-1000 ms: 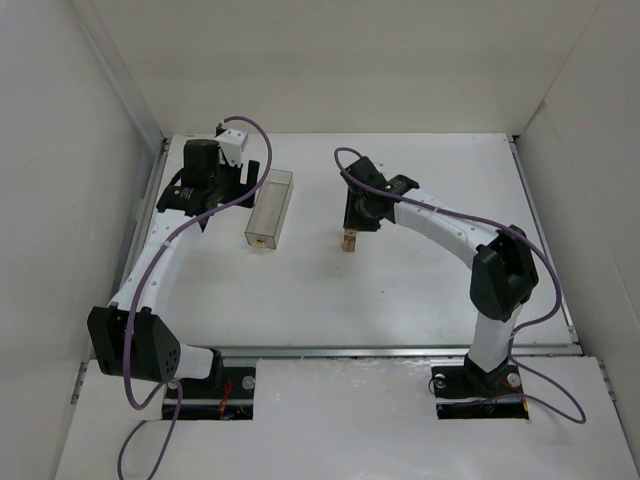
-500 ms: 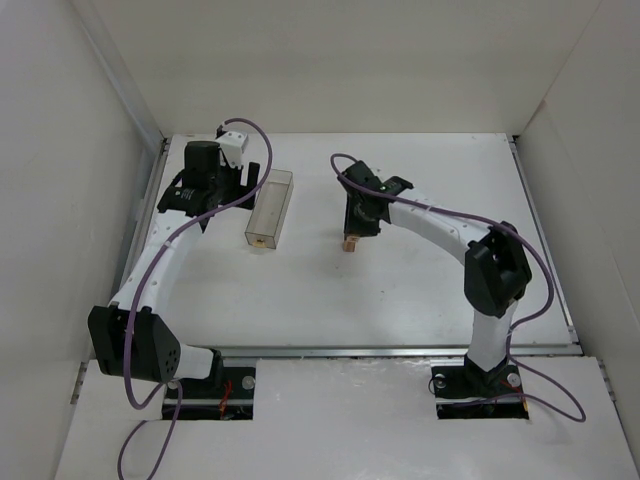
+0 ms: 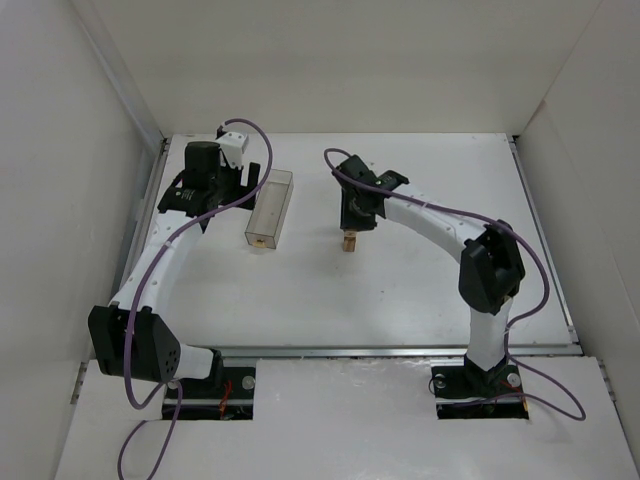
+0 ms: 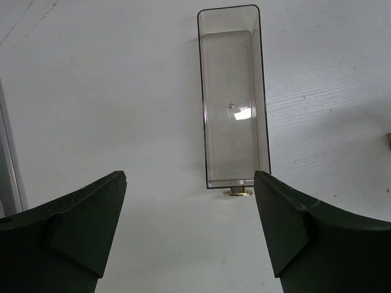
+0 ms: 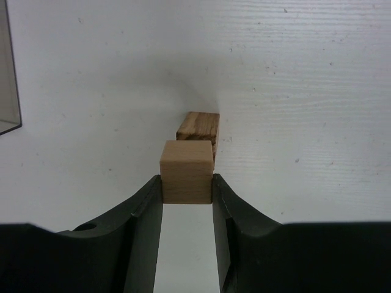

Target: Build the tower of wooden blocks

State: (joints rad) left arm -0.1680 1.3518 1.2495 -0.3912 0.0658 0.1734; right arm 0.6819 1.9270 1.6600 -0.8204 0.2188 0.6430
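Our right fingers [image 5: 143, 213] are clenched on a pale block [image 5: 187, 171] just above the darker block [image 5: 198, 129] resting mid-surface [image 5: 305, 91]. Stacking looks close, though slightly misaligned. Our left fingers [image 4: 85, 226] hang released near the box [image 4: 232, 97].

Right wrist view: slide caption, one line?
Right gripper clamps a light wood block, a darker block lying just beyond it on the white table.
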